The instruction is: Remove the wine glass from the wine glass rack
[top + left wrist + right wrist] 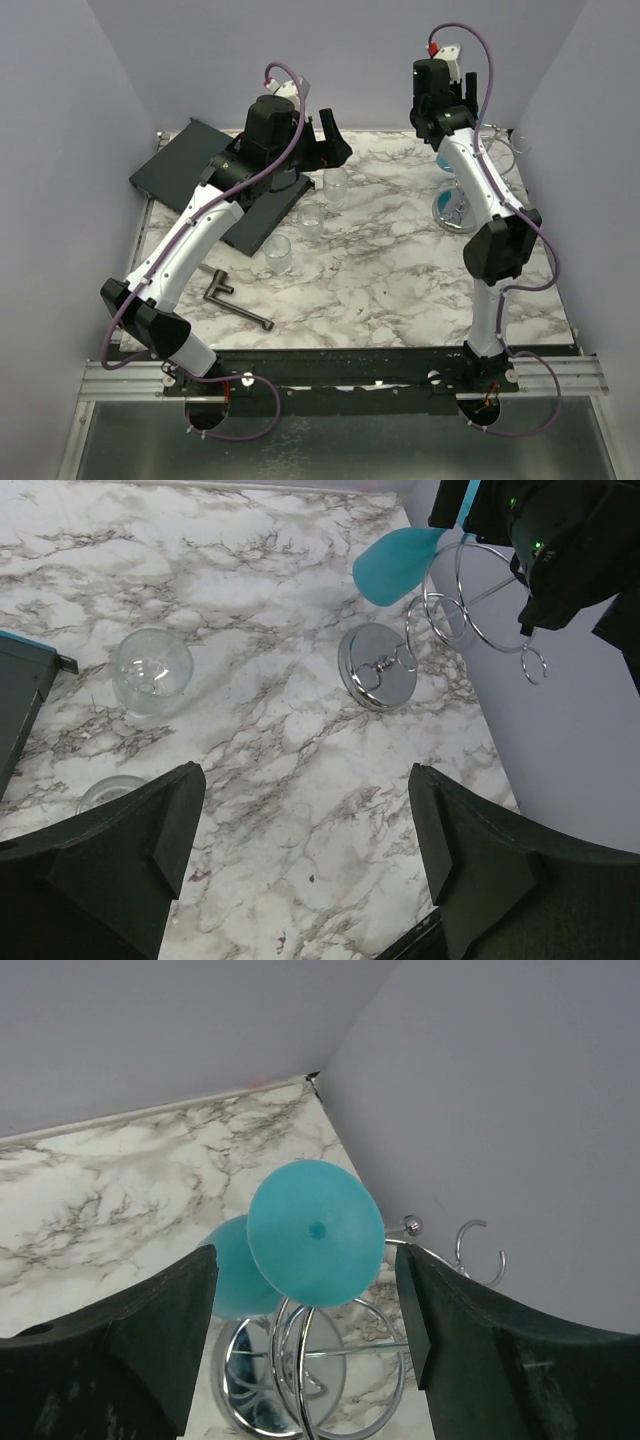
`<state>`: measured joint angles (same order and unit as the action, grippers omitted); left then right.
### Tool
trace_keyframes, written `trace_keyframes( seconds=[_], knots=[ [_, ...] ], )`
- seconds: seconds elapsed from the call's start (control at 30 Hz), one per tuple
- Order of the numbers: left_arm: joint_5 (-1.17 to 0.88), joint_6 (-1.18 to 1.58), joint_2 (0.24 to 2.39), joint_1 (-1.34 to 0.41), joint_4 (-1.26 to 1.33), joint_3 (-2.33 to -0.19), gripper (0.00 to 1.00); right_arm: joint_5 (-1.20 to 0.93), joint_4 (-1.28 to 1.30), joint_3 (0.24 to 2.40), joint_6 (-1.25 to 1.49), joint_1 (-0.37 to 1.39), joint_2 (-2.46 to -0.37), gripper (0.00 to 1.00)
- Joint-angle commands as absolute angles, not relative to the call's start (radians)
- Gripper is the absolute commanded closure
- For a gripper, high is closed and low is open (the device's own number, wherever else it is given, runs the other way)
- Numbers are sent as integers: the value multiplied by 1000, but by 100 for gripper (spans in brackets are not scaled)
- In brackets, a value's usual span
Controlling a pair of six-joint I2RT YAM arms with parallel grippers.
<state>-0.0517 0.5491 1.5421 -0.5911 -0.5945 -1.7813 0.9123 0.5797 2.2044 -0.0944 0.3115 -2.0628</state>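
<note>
A teal wine glass (316,1232) hangs foot-up and tilted on the chrome wine glass rack (300,1360) at the table's back right corner. Its bowl (398,565) points down and to one side, above the rack's round mirror base (377,667). My right gripper (305,1290) is open just above the glass, one finger on each side of the round foot, with a gap on both sides. In the top view the glass (445,160) shows under the right wrist. My left gripper (305,820) is open over bare marble at the back middle, holding nothing.
Three clear glasses (336,185) (311,220) (277,253) stand in a diagonal row left of centre. A dark flat tray (190,160) lies at the back left under the left arm. A dark metal tool (235,300) lies near the front left. Walls close in behind the rack.
</note>
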Motion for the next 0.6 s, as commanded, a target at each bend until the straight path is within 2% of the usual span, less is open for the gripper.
trace_keyframes(
  seconds=[0.0,0.27,0.37,0.57],
  knots=[
    [-27,531,1503,-586,-564,-1757,10,967,454,2178,-232,317,-2095,23],
    [-38,523,1487,-561,-552,-1729,9,963,447,2190,-253,317,-2154,23],
    [-49,523,1481,-548,-547,-1719,9,969,436,2180,-266,316,-2162,29],
    [-65,526,1466,-527,-536,-1699,8,993,384,2148,-315,317,-2168,32]
  ],
)
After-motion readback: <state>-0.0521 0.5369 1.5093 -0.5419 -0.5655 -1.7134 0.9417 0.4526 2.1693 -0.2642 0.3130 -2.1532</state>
